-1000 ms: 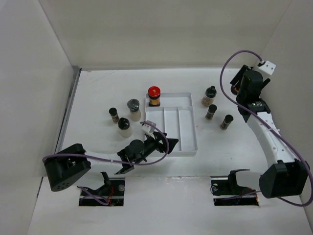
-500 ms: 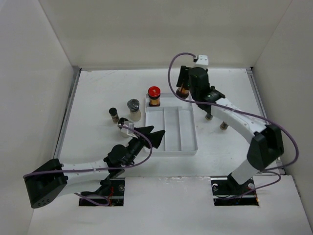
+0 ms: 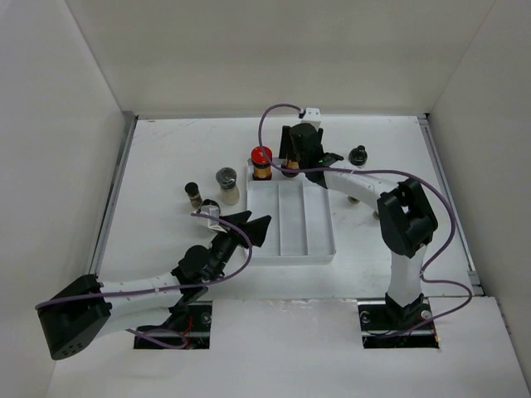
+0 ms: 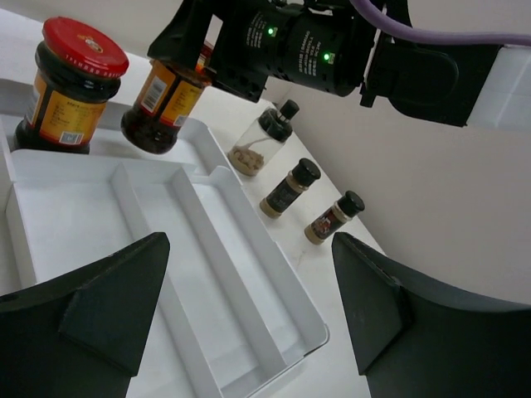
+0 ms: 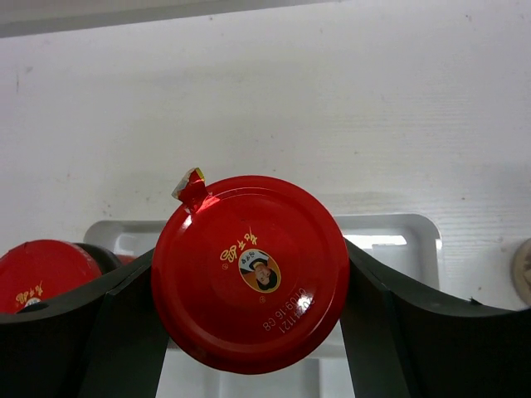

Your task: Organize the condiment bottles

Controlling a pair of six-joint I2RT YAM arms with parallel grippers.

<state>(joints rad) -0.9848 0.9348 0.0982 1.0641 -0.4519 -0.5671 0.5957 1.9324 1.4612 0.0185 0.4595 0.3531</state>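
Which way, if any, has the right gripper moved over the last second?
Yes. The right gripper, shut on a red-capped jar, swung left from right of the white tray to over its back compartment, beside the other red-capped jar.

Left claw [image 4: 249, 247] spread, right claw [image 5: 249, 282] clamped.

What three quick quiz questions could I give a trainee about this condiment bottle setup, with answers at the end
1. True or false: the left gripper holds a bottle.
2. What does the right gripper grip? A green-capped bottle, B red-capped jar, C nothing.
3. How many black-capped bottles stand right of the white tray?
Key: 1 false; 2 B; 3 three.
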